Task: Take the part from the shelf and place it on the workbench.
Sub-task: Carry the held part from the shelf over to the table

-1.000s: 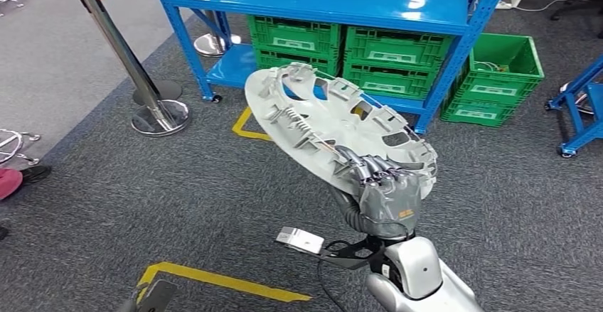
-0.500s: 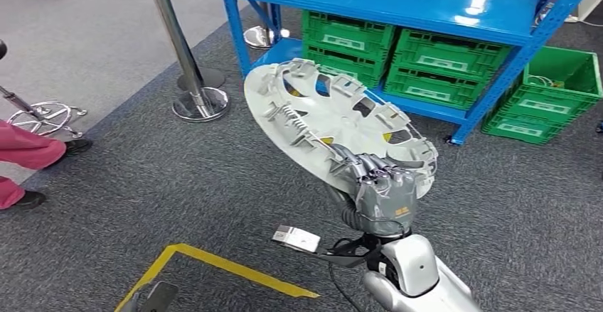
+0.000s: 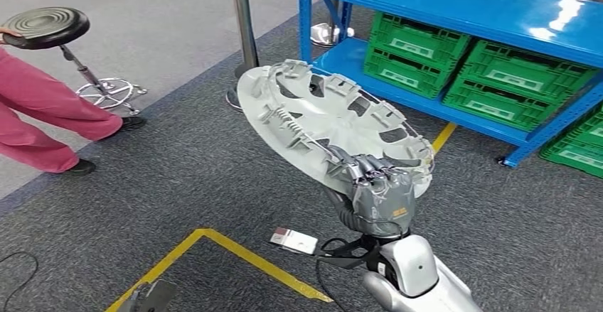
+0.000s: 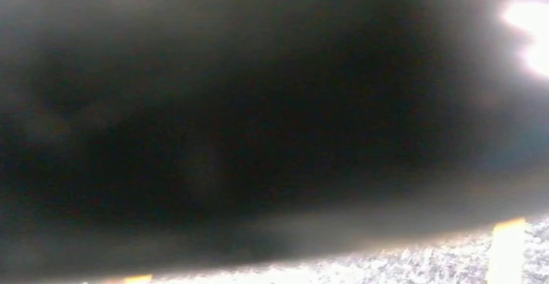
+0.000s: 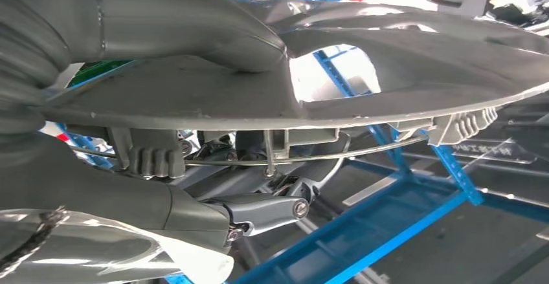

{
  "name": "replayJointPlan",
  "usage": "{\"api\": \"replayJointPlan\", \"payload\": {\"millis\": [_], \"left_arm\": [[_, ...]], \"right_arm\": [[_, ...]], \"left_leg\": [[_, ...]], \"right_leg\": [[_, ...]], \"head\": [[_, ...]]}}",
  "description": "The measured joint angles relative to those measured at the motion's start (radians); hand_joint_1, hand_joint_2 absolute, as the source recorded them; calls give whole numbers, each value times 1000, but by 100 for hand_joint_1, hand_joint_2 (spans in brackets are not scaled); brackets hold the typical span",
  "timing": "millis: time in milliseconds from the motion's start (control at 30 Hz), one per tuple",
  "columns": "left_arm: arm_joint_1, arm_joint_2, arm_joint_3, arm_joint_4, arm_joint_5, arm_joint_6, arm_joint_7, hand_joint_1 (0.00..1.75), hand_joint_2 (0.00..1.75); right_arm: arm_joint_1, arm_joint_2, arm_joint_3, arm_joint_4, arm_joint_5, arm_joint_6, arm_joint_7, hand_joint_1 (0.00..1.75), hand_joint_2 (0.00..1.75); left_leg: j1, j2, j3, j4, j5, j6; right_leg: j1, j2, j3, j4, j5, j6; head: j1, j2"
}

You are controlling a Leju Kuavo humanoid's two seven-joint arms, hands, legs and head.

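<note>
A: Whole head view has swung since a second ago. Blue shelf point(image 3: 455, 13) sat dead ahead, now it's pushed to the right. That's the camera turning, not the shelf moving.

B: And the part?

A: Grey wheel cover point(image 3: 323, 124), same spot relative to the arm in all three frames. Right hand point(image 3: 377, 191) grips it at the near rim, fingers wrapped over the edge. Disc is tilted, ribbed back side facing the camera, held over the carpet, well off the shelf.

B: Grip confirmed from the wrist?

A: Yes. Right wrist view shows the thumb point(image 5: 162, 28) pressed on one face of the wheel cover point(image 5: 401, 70) and darker fingers point(image 5: 259, 209) under the other, rim clamped between.

B: Left hand?

A: Can't tell. Left wrist view is a dark blur with a strip of carpet; head view doesn't show the hand itself.

B: Anything new in frame?

A: Person in pink trousers point(image 3: 43, 106) and a black stool point(image 3: 46, 28) at the left. Yellow floor tape point(image 3: 242, 255) near the robot's feet. Green crates point(image 3: 416, 52) on the shelf's lower level.

B: So pick is done?

A: Looks so. Robot is turning away with it. No workbench in view yet, so I'd say carry phase, placement pending.
</note>
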Motion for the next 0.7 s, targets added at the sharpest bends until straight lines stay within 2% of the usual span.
{"api": "replayJointPlan", "payload": {"millis": [33, 67, 100, 167, 200, 233, 267, 300, 333, 400, 433, 467, 533, 567, 600, 667, 700], "left_arm": [[2, 1, 1, 0, 0, -1, 0, 0, 0], [4, 1, 2, 0, 0, -1, 0, 0, 0], [5, 1, 2, 0, 0, -1, 0, 0, 0], [1, 0, 4, 0, 0, -2, 0, 0, 0], [-1, 1, 5, 0, 0, -2, 0, 0, 0], [-2, 1, 6, 0, 0, -2, 0, 0, 0], [-1, 1, 7, 0, 0, -3, 0, 0, 0], [0, 1, 8, 0, 0, -3, 0, 0, 0], [0, 1, 9, 0, 0, -3, 0, 0, 0], [-2, 2, 11, 0, 0, -3, 0, 0, 0], [-3, 2, 13, 0, 0, -4, 0, 0, 0], [-4, 2, 14, 0, 0, -4, -1, 0, 0], [-4, 2, 17, 1, 0, -6, -1, 0, 0], [-3, 1, 18, 1, 0, -7, -1, 0, 0], [-3, 0, 19, 1, 0, -8, -1, 0, 0], [-6, -1, 21, 1, 0, -10, -1, 0, 0], [-8, -1, 22, 1, 1, -10, -1, 0, 0]], "right_arm": [[0, 0, 0, 0, 1, 0, 0, 175, 175], [0, 0, 0, 0, 2, 0, 0, 175, 175], [-1, 1, -1, 0, 2, -1, 0, 175, 175], [-2, 2, -1, -1, 4, -1, -1, 175, 175], [-2, 3, -1, -1, 4, -1, -1, 175, 175], [-2, 3, -1, 0, 4, -1, -1, 175, 175], [-1, 3, -1, 0, 4, -2, -2, 175, 175], [-1, 3, -1, 0, 4, -2, -2, 175, 175], [-1, 3, -1, 0, 4, -2, -2, 175, 175], [-2, 3, -1, 0, 4, -3, -2, 175, 175], [-2, 3, -1, 0, 5, -3, -2, 175, 175], [-3, 3, -1, 0, 5, -3, -2, 175, 175], [-4, 4, -1, 0, 7, -3, -3, 175, 175], [-4, 4, 0, 0, 8, -4, -3, 175, 175], [-4, 4, 0, -1, 9, -4, -3, 175, 175], [-4, 5, 1, -1, 11, -4, -5, 175, 175], [-3, 4, 2, -1, 12, -4, -5, 175, 175]], "left_leg": [[2, -8, -4, 0, 1, -6], [0, 3, -8, 6, -4, -12], [-2, 27, -18, 28, -18, -17], [-4, 94, -64, 129, -73, -27], [-1, 113, -95, 196, -103, -32], [2, 122, -119, 248, -121, -35], [4, 127, -129, 271, -122, -38], [5, 130, -118, 253, -104, -38], [5, 138, -86, 197, -72, -37], [-2, 182, -11, 60, -23, -28], [-7, 199, 11, 17, -14, -22], [-12, 209, 19, -1, -15, -15], [-14, 189, 16, -4, -15, -2], [-12, 177, 16, -6, -13, 4], [-9, 165, 17, -9, -11, 10], [-6, 142, 17, -12, -8, 20], [-6, 129, 17, -12, -8, 23]], "right_leg": [[-1, -13, 1, -3, 0, -4], [-3, -27, 5, -8, 2, -10], [-5, -43, 9, -13, 4, -16], [-5, -75, 15, -17, 3, -26], [-4, -92, 15, -17, 2, -28], [-2, -107, 16, -17, 0, -28], [-2, -122, 16, -17, -1, -28], [-1, -135, 17, -17, -2, -27], [-1, -148, 19, -17, -4, -25], [3, -170, 24, -16, -9, -17], [6, -179, 26, -16, -12, -12], [9, -189, 27, -16, -14, -8], [11, -205, 31, -17, -18, 2], [9, -196, 29, -13, -25, 7], [7, -174, 21, 6, -40, 10], [3, -116, -28, 108, -95, 14], [3, -99, -65, 181, -124, 14]], "head": [[1, 0], [-2, 0], [-6, 0], [-14, 0], [-15, 0], [-15, 0], [-15, 0], [-15, 0], [-15, 0], [-15, 0], [-15, 0], [-15, 0], [-15, 0], [-15, 0], [-14, 0], [-10, 0], [-8, 0]]}}
